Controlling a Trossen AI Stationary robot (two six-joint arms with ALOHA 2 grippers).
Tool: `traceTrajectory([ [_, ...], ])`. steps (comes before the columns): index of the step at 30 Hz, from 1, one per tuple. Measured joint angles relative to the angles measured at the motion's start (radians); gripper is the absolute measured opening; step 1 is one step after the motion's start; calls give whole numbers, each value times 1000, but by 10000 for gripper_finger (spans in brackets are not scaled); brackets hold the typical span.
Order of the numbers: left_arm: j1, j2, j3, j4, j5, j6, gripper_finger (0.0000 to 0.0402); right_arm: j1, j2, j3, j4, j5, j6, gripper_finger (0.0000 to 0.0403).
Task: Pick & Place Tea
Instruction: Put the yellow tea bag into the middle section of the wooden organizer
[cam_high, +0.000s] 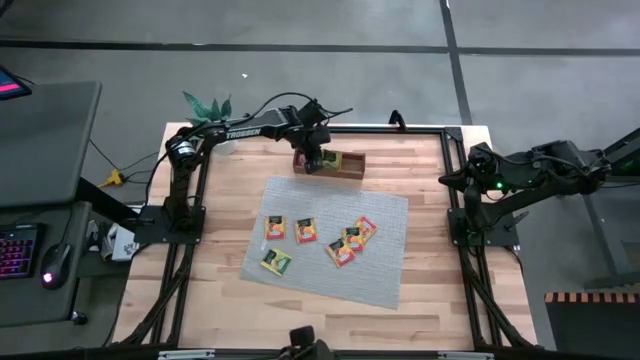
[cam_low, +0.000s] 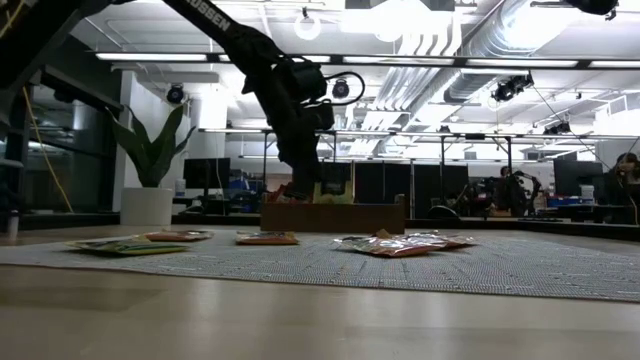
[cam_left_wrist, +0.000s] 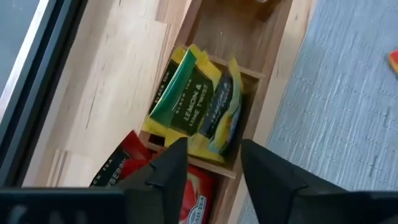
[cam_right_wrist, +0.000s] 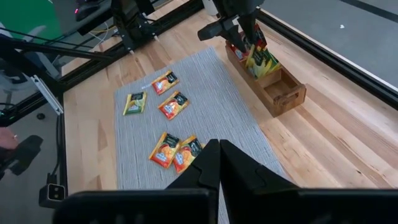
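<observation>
Yellow-and-green lemon tea sachets (cam_left_wrist: 199, 102) standing crooked in the middle compartment of the wooden tray (cam_high: 349, 170), upper centre of the high view, leaning on one another and poking above the dividers. Red sachets (cam_left_wrist: 180, 186) packed into the neighbouring compartment, the third compartment showing bare wood. Left gripper (cam_left_wrist: 210, 168) poised directly over the tray, fingers parted and gripping nothing. Risk from here: a finger catching a raised sachet corner on the way up, dragging it out of its slot or tipping the loosely stacked packets over the divider into the wrong compartment. Six more sachets (cam_high: 306, 231) lying flat and scattered on the grey woven mat (cam_high: 380, 270) mid-frame, orange and red mostly, one yellow-green; three right of centre overlapping, awkward to pinch singly. Right gripper (cam_right_wrist: 219, 163) parked over the table's right side, fingers closed on nothing.
</observation>
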Motion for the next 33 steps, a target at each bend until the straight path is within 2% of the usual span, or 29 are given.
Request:
traceTrajectory([
  [4, 0, 0, 66, -80, -30, 2, 167, 0, 0, 0, 0, 0, 1, 8],
  [10, 0, -1, 197, -181, -85, 6, 159, 0, 0, 0, 0, 1, 1, 3],
  [14, 0, -1, 295, -301, -84, 8, 118, 0, 0, 0, 1, 6, 1, 3],
  [20, 0, -2, 399, -466, -51, 17, 22, 0, 1, 0, 1, 24, 1, 2],
  [22, 0, -2, 406, -496, -14, 28, 7, 0, 1, 0, 2, 26, 2, 2],
  [27, -1, -58, 390, -550, 15, 38, 2, 0, 1, 0, 15, 32, 2, 3],
  [33, -15, -174, 300, -540, 18, 4, 1, 0, 3, 0, 37, 44, 1, 4],
])
